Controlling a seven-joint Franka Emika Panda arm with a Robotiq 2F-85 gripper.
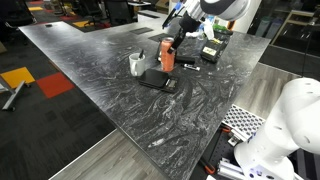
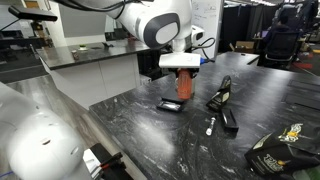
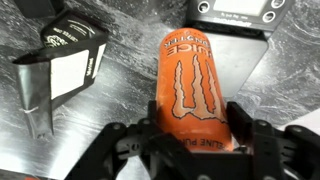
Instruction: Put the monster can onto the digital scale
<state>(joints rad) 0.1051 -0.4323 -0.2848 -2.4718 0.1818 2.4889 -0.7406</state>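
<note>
The monster can (image 3: pixel 190 85) is tall, orange-red, with a claw logo. It sits between my gripper's (image 3: pixel 196 135) two black fingers, which are shut on its sides. In both exterior views the can (image 1: pixel 168 55) (image 2: pixel 186 88) is upright under the gripper (image 1: pixel 172 42) (image 2: pixel 181 68). The digital scale (image 1: pixel 158 80) (image 2: pixel 170 104) is a thin black slab on the table right beside the can's base. In the wrist view the scale (image 3: pixel 245 55) shows past the can, with its display at the top edge. I cannot tell whether the can touches the table.
A short white cup (image 1: pixel 137 64) stands beside the scale. Black bags with light markings (image 1: pixel 212 50) (image 2: pixel 222 98) lie nearby, one also in the wrist view (image 3: pixel 70 55). A small white pen (image 2: pixel 209 125) and a dark bag (image 2: pixel 280 148) lie on the marbled table (image 1: pixel 110 100).
</note>
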